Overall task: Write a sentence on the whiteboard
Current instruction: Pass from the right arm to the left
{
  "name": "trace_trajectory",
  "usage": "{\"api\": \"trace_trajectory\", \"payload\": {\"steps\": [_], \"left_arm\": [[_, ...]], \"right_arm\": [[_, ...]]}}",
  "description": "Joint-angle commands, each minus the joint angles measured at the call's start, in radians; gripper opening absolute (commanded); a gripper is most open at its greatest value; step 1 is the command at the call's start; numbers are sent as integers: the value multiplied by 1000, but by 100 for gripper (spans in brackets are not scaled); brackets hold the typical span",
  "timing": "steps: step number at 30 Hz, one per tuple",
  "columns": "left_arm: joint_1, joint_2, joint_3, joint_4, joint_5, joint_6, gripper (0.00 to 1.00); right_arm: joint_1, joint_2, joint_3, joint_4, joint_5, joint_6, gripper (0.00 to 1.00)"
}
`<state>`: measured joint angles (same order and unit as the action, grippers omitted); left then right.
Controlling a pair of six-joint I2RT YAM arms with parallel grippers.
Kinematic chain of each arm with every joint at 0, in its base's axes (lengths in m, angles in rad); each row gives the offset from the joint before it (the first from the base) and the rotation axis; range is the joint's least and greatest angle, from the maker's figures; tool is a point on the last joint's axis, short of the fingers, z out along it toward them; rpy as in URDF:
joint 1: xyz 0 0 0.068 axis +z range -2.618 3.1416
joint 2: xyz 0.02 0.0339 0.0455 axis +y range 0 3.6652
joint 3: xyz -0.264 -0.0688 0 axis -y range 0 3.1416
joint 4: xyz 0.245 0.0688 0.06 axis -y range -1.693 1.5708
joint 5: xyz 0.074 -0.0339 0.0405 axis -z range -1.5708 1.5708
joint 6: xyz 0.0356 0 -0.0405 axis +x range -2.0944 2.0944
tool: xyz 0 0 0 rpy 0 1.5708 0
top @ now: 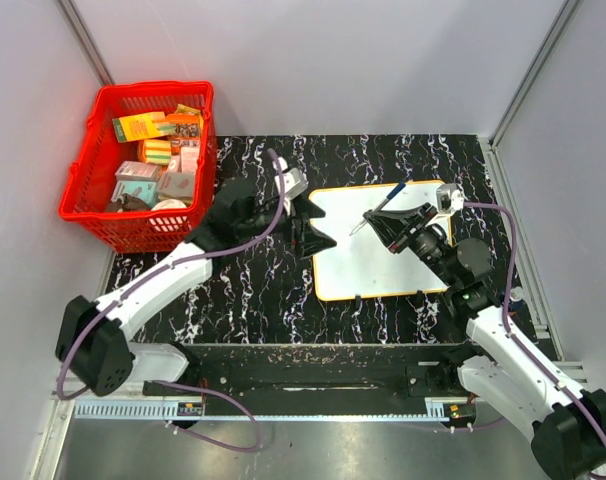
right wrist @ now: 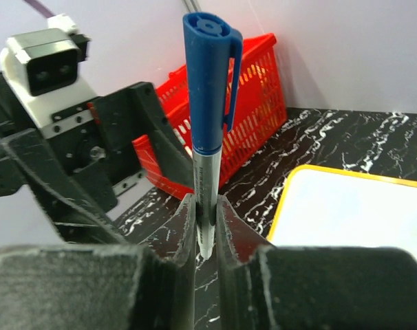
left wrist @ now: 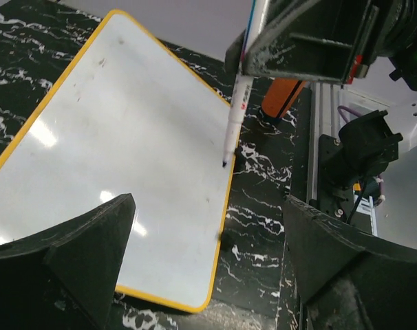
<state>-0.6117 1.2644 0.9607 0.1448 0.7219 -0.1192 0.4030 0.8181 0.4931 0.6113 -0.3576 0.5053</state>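
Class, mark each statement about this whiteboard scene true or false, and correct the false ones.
1. The right gripper grips a marker with a blue cap. True.
2. The whiteboard already carries blue writing. False: its visible surface shows no writing.
3. The left gripper is shut on the board's rim. False: its jaws stand open, holding nothing.
4. The red basket holds packages. True.

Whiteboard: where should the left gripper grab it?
Likely the left rim of the whiteboard, coming in low from the left. It lies flat, so only its thin edge can be pinched; the open left gripper faces that side, and the right gripper holds the marker opposite.
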Motion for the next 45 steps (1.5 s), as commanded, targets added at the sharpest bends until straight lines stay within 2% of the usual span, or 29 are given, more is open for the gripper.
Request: {"api": "trace_trajectory", "payload": {"steps": [1, 12, 15, 16, 20, 22, 25, 27, 29, 30, 32, 33, 36, 37, 41, 42, 45], "left_arm": [[-37, 96, 110, 91, 56, 0, 91], [-100, 233, 223, 217, 174, -74, 84], [-111, 248, 225, 231, 180, -77, 63], [-114, 251, 227, 234, 182, -80, 49], [-112, 265, 233, 239, 197, -85, 12], [-112, 260, 234, 243, 197, -83, 0], [-112, 248, 249, 216, 185, -63, 0], [-112, 244, 285, 178, 174, -34, 0], [-112, 244, 318, 93, 175, 10, 0], [-112, 242, 349, 66, 175, 24, 0], [-114, 239, 374, -17, 188, 73, 0], [-112, 236, 395, -43, 191, 90, 0], [-112, 231, 435, -169, 218, 157, 0], [-112, 233, 476, -250, 229, 179, 0], [-112, 242, 572, -453, 298, 300, 0], [-112, 242, 584, -515, 312, 320, 0], [-112, 230, 602, -544, 339, 342, 0]], "right_arm": [[8, -39, 22, 64, -41, 61, 0], [7, -79, 29, 34, -38, 62, 0], [8, -80, 24, 51, -30, 71, 0], [7, -79, 18, 57, -27, 79, 0], [7, -86, 4, 91, -14, 104, 0], [7, -89, -1, 90, -6, 107, 0], [7, -89, 9, 65, -7, 105, 0], [7, -96, 18, 36, -20, 98, 8], [7, -100, 22, 18, -37, 93, 21], [7, -109, 19, 15, -40, 98, 42], [7, -120, 18, 10, -40, 107, 60], [7, -131, 13, 16, -41, 122, 76], [7, -152, -14, 79, -53, 163, 95], [7, -157, -19, 120, -61, 171, 100], [7, -152, -5, 169, -122, 190, 100], [7, -143, 8, 171, -142, 196, 99], [7, -126, 21, 180, -164, 205, 89]]}}
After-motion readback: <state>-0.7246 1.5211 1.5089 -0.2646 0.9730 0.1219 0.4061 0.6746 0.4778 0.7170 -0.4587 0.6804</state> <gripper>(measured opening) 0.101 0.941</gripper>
